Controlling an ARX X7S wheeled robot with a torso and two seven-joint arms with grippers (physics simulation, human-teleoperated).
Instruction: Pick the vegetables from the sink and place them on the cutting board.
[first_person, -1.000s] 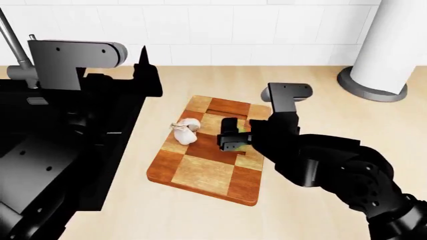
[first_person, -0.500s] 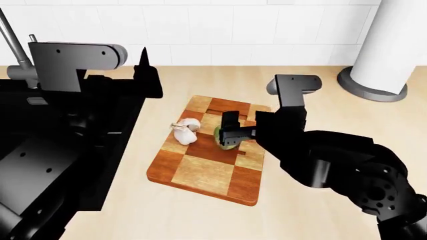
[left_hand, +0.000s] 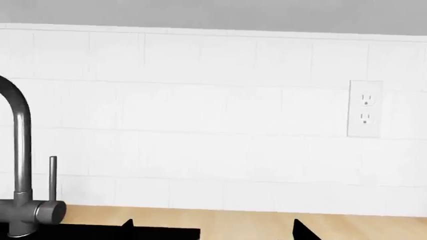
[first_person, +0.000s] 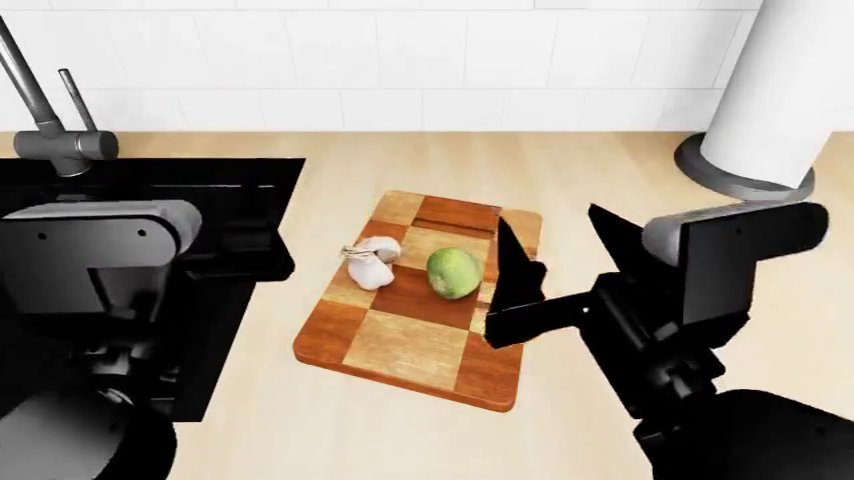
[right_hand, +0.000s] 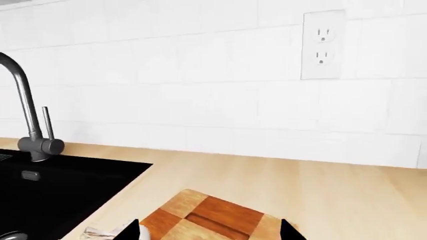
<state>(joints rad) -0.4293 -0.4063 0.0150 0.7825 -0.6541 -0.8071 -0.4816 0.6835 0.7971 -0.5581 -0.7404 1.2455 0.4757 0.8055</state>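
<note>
The checkered cutting board (first_person: 400, 345) lies on the counter just right of the black sink (first_person: 200, 185). Two vegetables rest on it, apart from both grippers: a whitish garlic bulb (first_person: 370, 262) and a yellow-green egg-shaped one (first_person: 454, 272). My right gripper (first_person: 549, 215) is open and empty, raised to the right of the green vegetable. In the right wrist view that gripper (right_hand: 210, 230) hovers over the board (right_hand: 213, 212), with a bit of garlic (right_hand: 100, 233) at the edge. My left gripper (left_hand: 213, 227) is open and empty above the sink's rim.
A grey faucet (first_person: 54, 125) stands at the sink's back left corner. A white paper-towel roll on a grey base (first_person: 781, 100) stands at the back right. The tiled wall carries an outlet (right_hand: 323, 45). My left arm (first_person: 100, 255) hangs over the sink.
My right gripper opened, left the green vegetable on the board, and drew back up to the right. My left arm pulled back toward the lower left.
</note>
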